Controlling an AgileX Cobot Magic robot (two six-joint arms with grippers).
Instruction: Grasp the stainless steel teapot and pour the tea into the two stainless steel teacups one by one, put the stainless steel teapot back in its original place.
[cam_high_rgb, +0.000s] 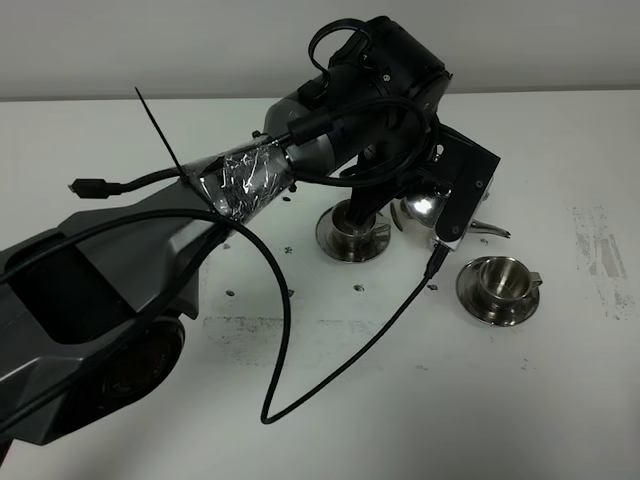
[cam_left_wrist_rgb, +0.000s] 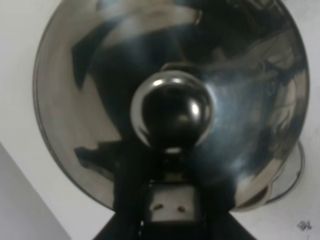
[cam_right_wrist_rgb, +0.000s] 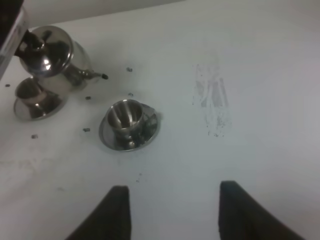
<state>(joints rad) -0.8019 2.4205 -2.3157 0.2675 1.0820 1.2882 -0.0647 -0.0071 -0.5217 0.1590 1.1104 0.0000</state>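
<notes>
The stainless steel teapot (cam_high_rgb: 422, 207) stands upright between the two stainless steel teacups, and the left arm hides most of it. Its domed lid and knob (cam_left_wrist_rgb: 172, 110) fill the left wrist view. My left gripper (cam_left_wrist_rgb: 170, 207) is shut on its handle. A sliver of a teacup's saucer (cam_left_wrist_rgb: 296, 172) shows beside the pot. One teacup (cam_high_rgb: 352, 230) sits on its saucer left of the pot. The other teacup (cam_high_rgb: 498, 282) sits front right. The spout (cam_right_wrist_rgb: 92, 75) points right, past the back of that teacup (cam_right_wrist_rgb: 125, 117). I cannot make out tea. My right gripper (cam_right_wrist_rgb: 172, 212) hangs open over bare table.
A loose black cable (cam_high_rgb: 330, 370) loops across the table in front of the left arm. The arm's dark body (cam_high_rgb: 90, 320) covers the front left. A scuffed patch (cam_high_rgb: 600, 255) marks the table at the right, and small screw holes dot the surface.
</notes>
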